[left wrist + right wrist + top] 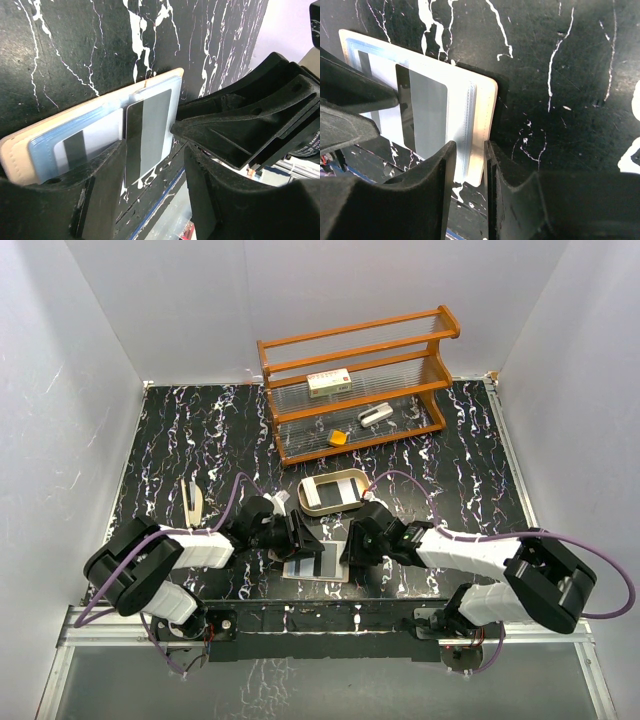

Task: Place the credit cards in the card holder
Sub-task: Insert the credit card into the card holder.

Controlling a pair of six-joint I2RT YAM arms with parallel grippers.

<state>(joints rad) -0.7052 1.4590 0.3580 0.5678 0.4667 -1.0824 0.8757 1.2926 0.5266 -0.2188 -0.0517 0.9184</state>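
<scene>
— Wallet (312,570) from above: where does it lie?

— Open and flat on the black marbled table (180,440), close to the near edge, between the two arms. The left gripper (300,537) is at its left side and the right gripper (352,543) at its right. Just behind them sits an oval tray (340,473). Further back is a wooden rack (360,328) holding a white box (329,383) and an orange block (338,438).

— And the left wrist camera?

— A card with a grey stripe (150,125) lies on the wallet's right half; whether it is inside a pocket I cannot tell. A second card (92,142), white with a dark stripe, sits under a clear pocket beside it. The left fingers (50,210) stand apart with the grey-striped card's near end between them. One finger touches the card's long edge and the other is clear of it, so nothing is clamped. The right gripper's tip meets the card's other long edge.

— The right wrist camera?

— Its fingers (410,200) are nearly together, pinching the wallet's pale rim, which fills the narrow gap between them. The left gripper's tip comes in from the left and touches the grey-striped card.
</scene>
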